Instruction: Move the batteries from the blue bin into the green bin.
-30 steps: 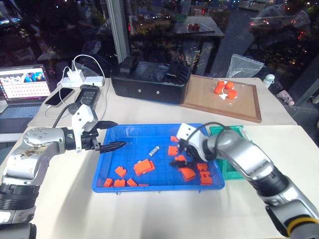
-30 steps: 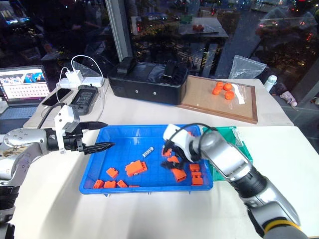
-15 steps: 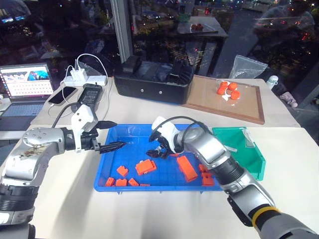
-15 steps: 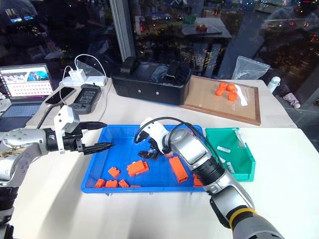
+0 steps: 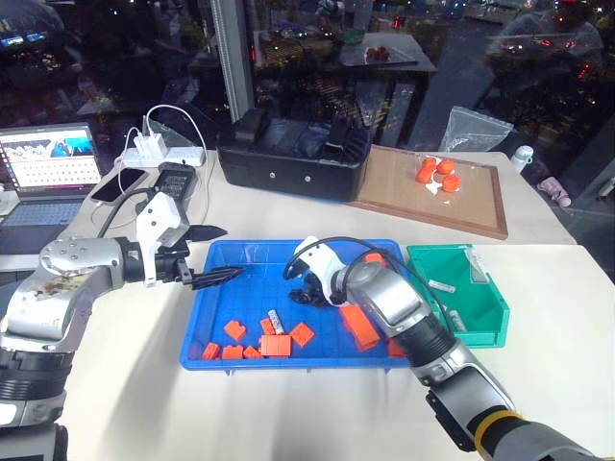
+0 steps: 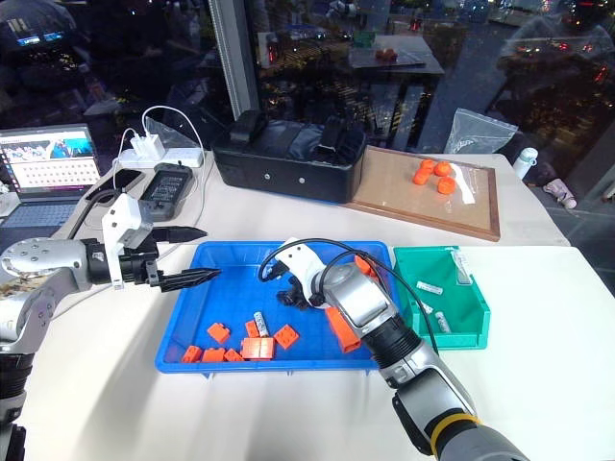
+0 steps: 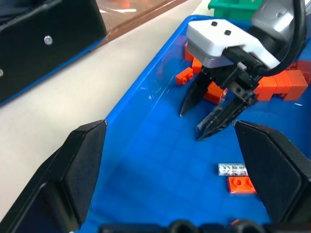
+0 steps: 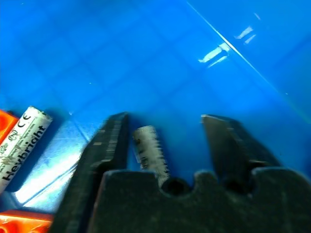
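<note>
Bench (image 5: pixel 115 384) carries everything; biggest task item is the blue bin (image 5: pixel 240 355), green bin (image 5: pixel 485 327) touching its right end w/ a few batteries already inside. Behind: black case (image 5: pixel 288 163), wooden tray (image 5: pixel 394 192) w/ orange pieces, laptop (image 5: pixel 48 163), charger + cables — all well apart, no obstruction.

Right hand (image 8: pixel 165 141) is down at the blue bin floor, fingers part open w/ one battery (image 8: pixel 150 150) between them, lying against the left finger, not clamped yet. Second battery (image 5: pixel 273 321) lies loose among orange blocks (image 5: pixel 279 344) toward the near rim.

Left hand (image 5: pixel 223 277) hangs over the bin's left rim, fingers apart, empty.

Risks, as I judge: battery sits off-centre — closing could roll or squirt it out on the slick floor. Orange blocks near the wrist (image 5: pixel 357 325) may get nudged or pinched along. Block-crowded second battery = harder pick.
</note>
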Controlling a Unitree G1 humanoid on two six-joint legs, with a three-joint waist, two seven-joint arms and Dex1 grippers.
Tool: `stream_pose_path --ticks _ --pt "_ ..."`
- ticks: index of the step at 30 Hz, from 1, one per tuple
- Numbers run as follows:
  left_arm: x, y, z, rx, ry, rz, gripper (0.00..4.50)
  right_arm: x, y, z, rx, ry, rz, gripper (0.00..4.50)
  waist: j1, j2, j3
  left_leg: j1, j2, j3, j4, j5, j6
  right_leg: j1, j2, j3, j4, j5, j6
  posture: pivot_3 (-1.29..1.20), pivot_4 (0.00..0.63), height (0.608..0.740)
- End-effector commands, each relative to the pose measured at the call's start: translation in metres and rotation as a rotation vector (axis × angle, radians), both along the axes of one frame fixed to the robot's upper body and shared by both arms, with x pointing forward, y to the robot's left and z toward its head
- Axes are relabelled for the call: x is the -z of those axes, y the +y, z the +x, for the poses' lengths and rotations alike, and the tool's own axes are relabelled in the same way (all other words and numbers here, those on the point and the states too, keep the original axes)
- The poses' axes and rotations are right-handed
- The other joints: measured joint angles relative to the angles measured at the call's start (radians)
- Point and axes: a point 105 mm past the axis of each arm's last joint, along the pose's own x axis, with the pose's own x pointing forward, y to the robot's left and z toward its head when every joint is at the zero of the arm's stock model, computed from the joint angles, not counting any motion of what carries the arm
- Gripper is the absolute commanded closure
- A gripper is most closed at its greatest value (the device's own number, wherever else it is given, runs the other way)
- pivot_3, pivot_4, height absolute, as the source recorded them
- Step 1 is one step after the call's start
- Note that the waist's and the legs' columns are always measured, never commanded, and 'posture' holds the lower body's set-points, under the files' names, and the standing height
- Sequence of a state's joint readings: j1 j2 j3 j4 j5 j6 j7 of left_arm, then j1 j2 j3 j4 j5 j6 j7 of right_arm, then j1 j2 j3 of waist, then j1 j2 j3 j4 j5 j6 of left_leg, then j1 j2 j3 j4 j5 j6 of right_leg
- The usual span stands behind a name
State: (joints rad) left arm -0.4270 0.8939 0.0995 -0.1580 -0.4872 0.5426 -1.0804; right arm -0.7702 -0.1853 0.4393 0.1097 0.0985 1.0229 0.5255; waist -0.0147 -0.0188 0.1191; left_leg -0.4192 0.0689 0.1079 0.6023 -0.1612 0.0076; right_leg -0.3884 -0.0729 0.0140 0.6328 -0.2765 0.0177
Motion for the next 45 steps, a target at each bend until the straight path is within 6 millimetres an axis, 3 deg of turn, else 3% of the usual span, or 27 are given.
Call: stream_pose_path --ticks 1,3,10,15,18,23,26,29,32,35,37,39,44,45 --pt "-0.009 -0.001 0.001 0.007 -0.037 0.005 0.0 -0.002 -0.004 -0.001 0.001 -0.01 0.006 3.6 0.0 0.0 0.0 0.0 0.0 0.0 0.0 0.0 0.0 0.0 0.0 0.0 0.0 0.0 0.0 0.0 0.15 0.735" --pt "-0.007 -0.002 0.001 0.01 -0.035 0.004 0.0 -0.006 -0.006 0.0 -0.002 -0.019 0.013 4.22 0.0 0.0 0.0 0.0 0.0 0.0 0.0 0.0 0.0 0.0 0.0 0.0 0.0 0.0 0.0 0.0 0.15 0.735" --pt "-0.006 -0.006 0.004 0.022 -0.034 -0.003 0.0 -0.029 -0.013 0.008 0.01 -0.074 0.06 4.25 0.001 0.0 0.0 -0.001 0.0 0.0 0.0 0.0 0.0 0.0 0.0 0.0 0.0 0.0 0.0 0.0 0.15 0.735" --pt "-0.006 -0.008 0.005 0.032 -0.037 -0.011 0.0 -0.071 -0.024 0.011 -0.004 -0.138 0.103 4.25 0.0 0.0 0.0 -0.001 0.0 0.0 0.0 0.0 0.0 -0.001 0.0 0.0 0.0 0.0 0.0 0.0 0.15 0.735" --pt "-0.008 -0.011 0.005 0.054 -0.038 -0.033 0.0 -0.094 -0.045 0.012 0.003 -0.17 0.103 4.25 0.004 0.0 0.0 -0.001 0.0 0.0 0.0 0.0 0.0 -0.001 0.0 0.0 0.0 0.0 0.0 0.0 0.15 0.735" --pt "-0.019 -0.024 0.001 0.151 -0.043 -0.115 0.0 -0.124 -0.124 0.004 0.076 -0.221 -0.018 4.25 0.018 0.0 0.0 -0.002 -0.001 0.0 0.0 0.0 0.0 0.0 -0.001 -0.001 -0.003 0.0 0.0 0.0 0.15 0.735" --pt "-0.023 -0.032 -0.002 0.209 -0.036 -0.149 0.0 -0.122 -0.172 -0.001 0.164 -0.205 -0.133 4.25 0.026 0.0 0.001 -0.003 -0.002 0.0 0.0 0.0 0.0 -0.001 -0.002 -0.001 -0.004 0.0 0.001 0.0 0.15 0.735" --pt "-0.026 -0.037 0.0 0.233 -0.037 -0.165 0.0 -0.113 -0.199 -0.009 0.233 -0.161 -0.175 4.25 0.017 0.0 0.001 -0.002 -0.001 0.001 -0.001 0.0 0.001 0.0 -0.002 0.0 -0.005 0.0 0.001 0.0 0.15 0.735" --pt "-0.027 -0.042 0.0 0.262 -0.027 -0.184 0.0 -0.097 -0.215 -0.017 0.273 -0.112 -0.214 4.25 0.006 0.0 0.001 -0.001 -0.001 0.001 -0.002 0.0 0.001 -0.001 0.0 0.002 -0.004 0.0 0.0 0.0 0.15 0.735" --pt "-0.028 -0.045 -0.004 0.304 0.003 -0.196 0.0 -0.079 -0.216 -0.022 0.273 -0.064 -0.218 4.25 -0.001 0.0 0.001 -0.001 -0.001 0.001 -0.002 0.0 0.001 -0.001 0.0 0.003 -0.003 0.0 0.0 0.0 0.15 0.735" --pt "-0.026 -0.046 -0.011 0.346 0.041 -0.187 0.0 -0.064 -0.218 -0.022 0.29 -0.034 -0.226 3.21 -0.001 0.0 0.001 -0.001 -0.001 0.0 -0.002 0.0 0.001 -0.001 0.001 0.003 -0.003 0.0 0.001 0.0 0.15 0.735" --pt "-0.024 -0.045 -0.014 0.355 0.061 -0.169 0.0 -0.062 -0.22 -0.019 0.307 -0.043 -0.228 2.6 0.001 0.0 0.001 -0.001 -0.001 0.0 -0.001 0.0 0.001 0.0 0.001 0.003 -0.003 0.0 0.001 0.0 0.15 0.735" --pt "-0.02 -0.029 0.0 0.242 0.041 -0.115 0.0 -0.089 -0.211 -0.009 0.297 -0.135 -0.194 0.93 0.002 0.001 0.001 -0.001 -0.001 0.0 0.0 0.0 0.001 0.0 0.001 0.003 -0.003 0.0 0.001 0.0 0.15 0.735" --pt "-0.02 -0.023 0.002 0.212 0.037 -0.104 0.0 -0.097 -0.198 -0.008 0.251 -0.154 -0.172 0.57 0.002 0.001 0.001 -0.001 -0.001 0.0 0.0 0.0 0.001 0.0 0.001 0.003 -0.003 0.0 0.001 0.0 0.15 0.735"
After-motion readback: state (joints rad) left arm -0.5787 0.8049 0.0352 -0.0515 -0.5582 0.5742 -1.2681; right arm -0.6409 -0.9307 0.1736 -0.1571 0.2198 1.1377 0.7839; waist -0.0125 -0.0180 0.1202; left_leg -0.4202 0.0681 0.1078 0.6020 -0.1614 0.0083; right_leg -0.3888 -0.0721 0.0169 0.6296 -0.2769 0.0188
